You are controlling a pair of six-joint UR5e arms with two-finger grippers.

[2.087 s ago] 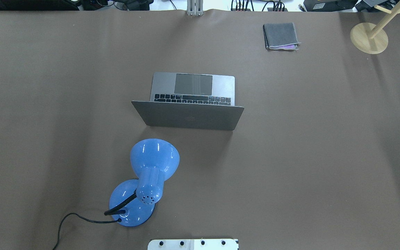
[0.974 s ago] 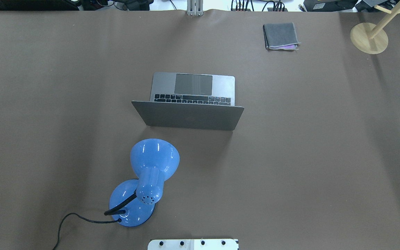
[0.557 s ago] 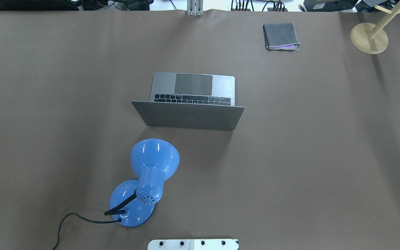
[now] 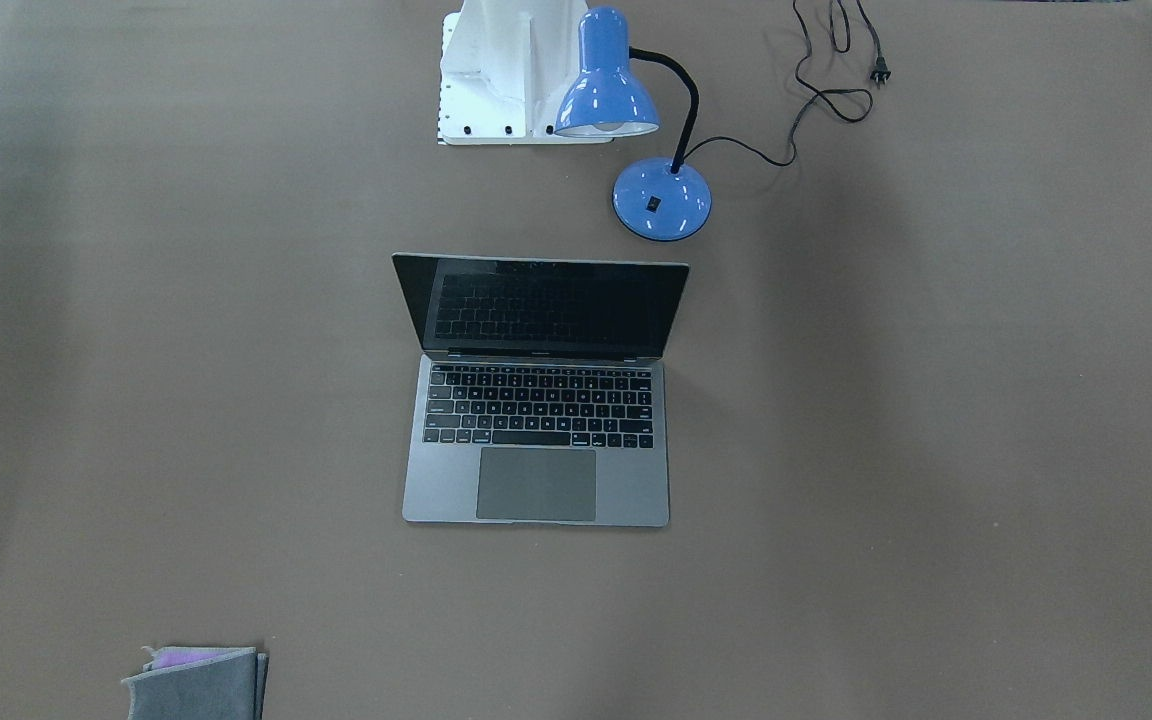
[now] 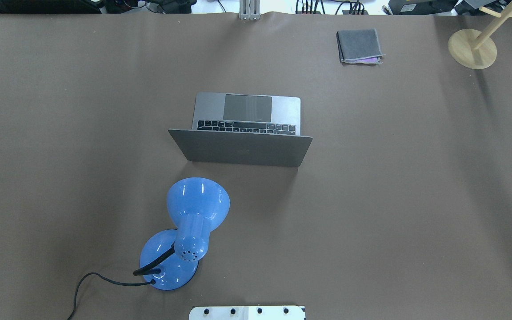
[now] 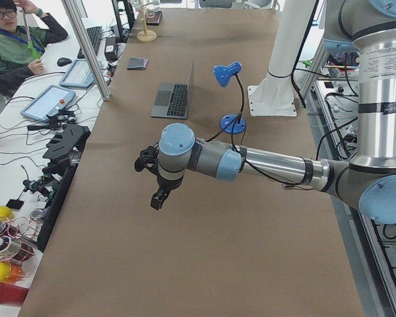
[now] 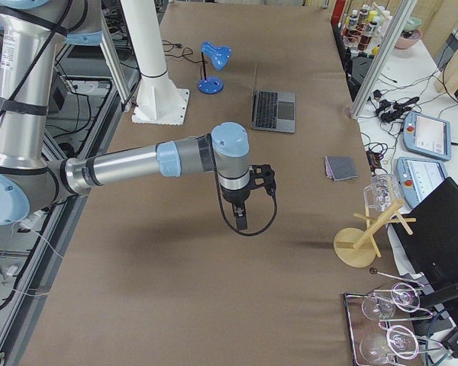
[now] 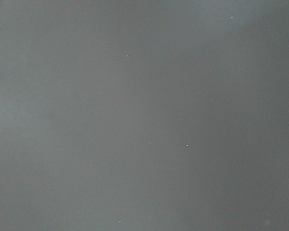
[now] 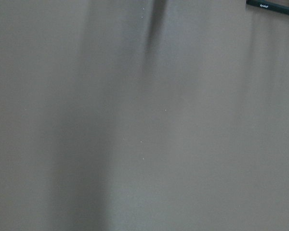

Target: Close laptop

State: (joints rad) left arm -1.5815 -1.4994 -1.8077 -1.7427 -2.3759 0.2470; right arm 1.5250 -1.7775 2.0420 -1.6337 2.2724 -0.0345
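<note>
Mid-table, the laptop (image 4: 536, 440) sits open; of left tool (image 6: 157, 200) and right tool (image 7: 240, 221) I cannot tell.

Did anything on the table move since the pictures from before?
Nothing visibly changed. In the overhead view the laptop is open just as before, and the blue lamp and the folded grey cloth sit in the same spots.

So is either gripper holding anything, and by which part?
Nothing seems held: the slim grey metal laptop sits open and untouched, left gripper and right gripper far from it.
</note>
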